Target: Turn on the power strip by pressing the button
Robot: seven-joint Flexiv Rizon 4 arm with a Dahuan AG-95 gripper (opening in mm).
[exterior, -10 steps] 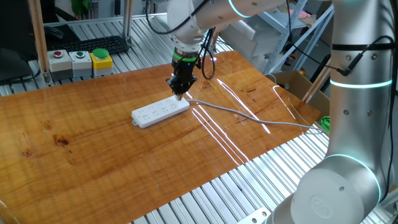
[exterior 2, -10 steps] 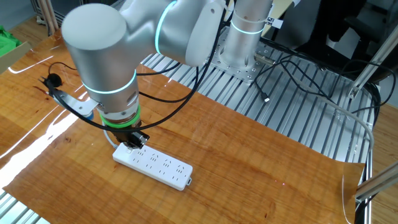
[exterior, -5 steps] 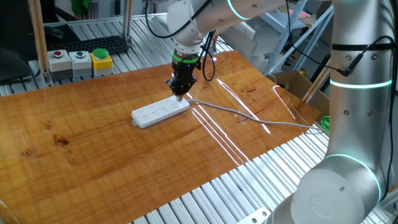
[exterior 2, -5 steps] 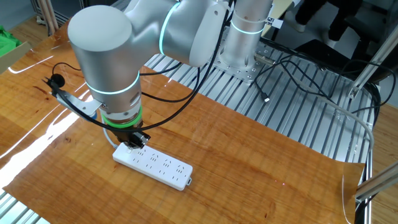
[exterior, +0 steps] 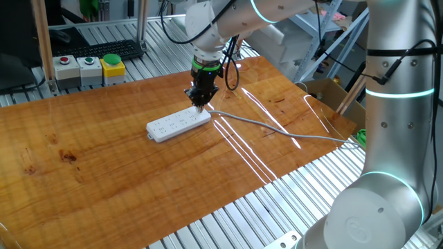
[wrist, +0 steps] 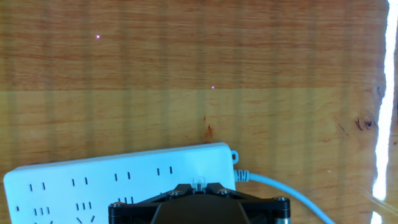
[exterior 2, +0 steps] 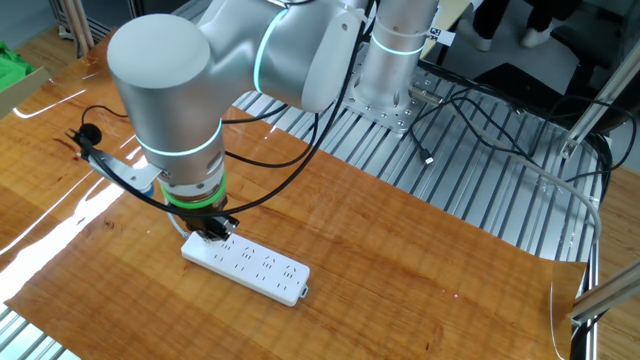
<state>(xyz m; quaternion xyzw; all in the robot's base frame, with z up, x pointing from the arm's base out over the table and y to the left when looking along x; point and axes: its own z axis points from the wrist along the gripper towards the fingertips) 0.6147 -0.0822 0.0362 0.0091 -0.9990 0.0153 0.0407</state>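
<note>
Power strip (exterior: 178,124) flat, long axis along wooden table (exterior: 104,180), end effector (exterior: 200,105) over cabled end, finger state unclear

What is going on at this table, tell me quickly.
A single robot arm holds its gripper straight down over the cable end of a white power strip lying flat on the wooden table, apparently going for its switch. The fingertips sit at or just above the strip's top; actual contact cannot be confirmed. The grey cable trails away across the table.
</note>
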